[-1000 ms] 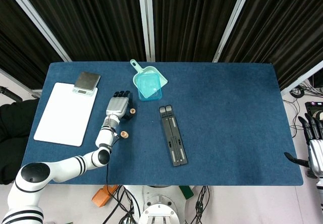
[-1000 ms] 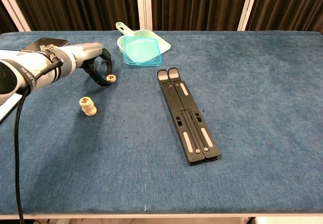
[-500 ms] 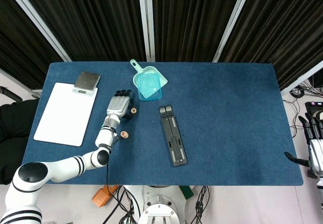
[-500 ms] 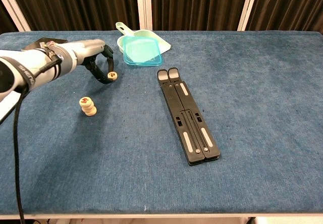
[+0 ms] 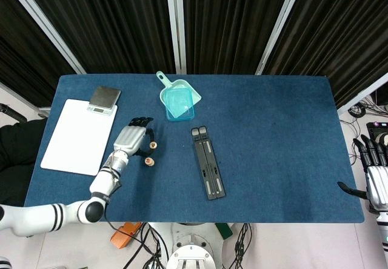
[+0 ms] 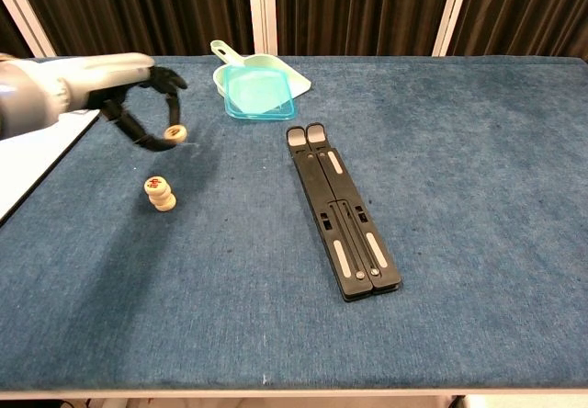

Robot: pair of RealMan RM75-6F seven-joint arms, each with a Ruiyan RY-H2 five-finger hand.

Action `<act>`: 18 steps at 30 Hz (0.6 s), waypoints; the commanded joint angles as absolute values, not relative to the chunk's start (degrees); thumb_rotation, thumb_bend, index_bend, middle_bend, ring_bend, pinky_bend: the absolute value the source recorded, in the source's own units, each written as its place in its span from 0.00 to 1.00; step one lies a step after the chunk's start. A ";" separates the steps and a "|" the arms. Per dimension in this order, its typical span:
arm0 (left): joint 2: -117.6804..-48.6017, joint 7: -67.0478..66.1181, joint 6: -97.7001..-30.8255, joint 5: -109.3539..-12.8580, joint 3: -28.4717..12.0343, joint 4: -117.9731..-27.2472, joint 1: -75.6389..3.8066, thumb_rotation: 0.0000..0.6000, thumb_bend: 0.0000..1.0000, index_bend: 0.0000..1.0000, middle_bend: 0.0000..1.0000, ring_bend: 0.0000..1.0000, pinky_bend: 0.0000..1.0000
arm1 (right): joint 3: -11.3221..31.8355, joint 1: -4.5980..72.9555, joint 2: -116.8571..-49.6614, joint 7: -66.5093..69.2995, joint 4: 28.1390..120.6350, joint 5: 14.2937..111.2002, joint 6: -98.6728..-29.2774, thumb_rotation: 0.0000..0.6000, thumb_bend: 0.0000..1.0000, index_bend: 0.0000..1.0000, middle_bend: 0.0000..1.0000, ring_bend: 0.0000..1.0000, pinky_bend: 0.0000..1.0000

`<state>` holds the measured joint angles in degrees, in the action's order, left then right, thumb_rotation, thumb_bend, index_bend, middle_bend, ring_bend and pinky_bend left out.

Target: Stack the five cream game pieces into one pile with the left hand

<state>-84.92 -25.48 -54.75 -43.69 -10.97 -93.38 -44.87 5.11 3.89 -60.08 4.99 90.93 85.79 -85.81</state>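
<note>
Pinched at the tips of the left hand (image 6: pixel 138 105) is one cream piece (image 6: pixel 175 133), held clear of the blue table (image 6: pixel 459 243) with the thumb and a finger curved around it, the other fingers spread above. That light fingertip grip looks chosen so the piece hangs free below the hand and can be lowered flat onto a pile without the palm getting in the way. In the head view the same hand (image 5: pixel 132 139) sits just left of the piece (image 5: pixel 153 143), and the pile (image 5: pixel 148 161) lies near it, toward the robot. From the chest camera the pile (image 6: pixel 162 194) stands upright with a red mark on its top face; it looks to hold about three pieces, but I cannot say whether the held one is the last. No other loose cream piece shows in either view. Further out lie a white board (image 5: pixel 77 134) to the left with a small grey scale (image 5: pixel 104 98) at its far corner, a teal scoop (image 5: pixel 177 99) beyond the hand, and a folded black stand (image 5: pixel 207 161) to the right. The right hand (image 5: pixel 374 172) shows only at the frame edge, off the table, fingers apart and holding nothing; its arm is cut off. The left forearm leaves the chest view at the left edge.
</note>
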 commanded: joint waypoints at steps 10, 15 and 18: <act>-81.71 -22.45 -58.77 -50.29 -5.88 -100.78 -39.70 1.00 0.34 0.54 0.07 0.00 0.00 | 5.06 4.12 -60.13 4.80 91.04 86.09 -85.79 1.00 0.05 0.00 0.00 0.00 0.00; -82.83 -23.23 -58.45 -49.02 -6.20 -100.12 -40.28 1.00 0.33 0.54 0.07 0.00 0.00 | 4.97 4.05 -60.25 4.99 90.83 86.00 -85.80 1.00 0.05 0.00 0.00 0.00 0.00; -83.75 -23.94 -58.45 -48.31 -6.44 -99.28 -40.74 1.00 0.32 0.53 0.07 0.00 0.00 | 4.89 3.97 -60.35 5.14 90.58 85.94 -85.80 1.00 0.05 0.00 0.00 0.00 0.00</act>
<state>-83.54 -23.74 -58.45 -48.50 -6.34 -99.49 -40.59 4.89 3.98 -60.35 5.14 90.57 85.94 -85.80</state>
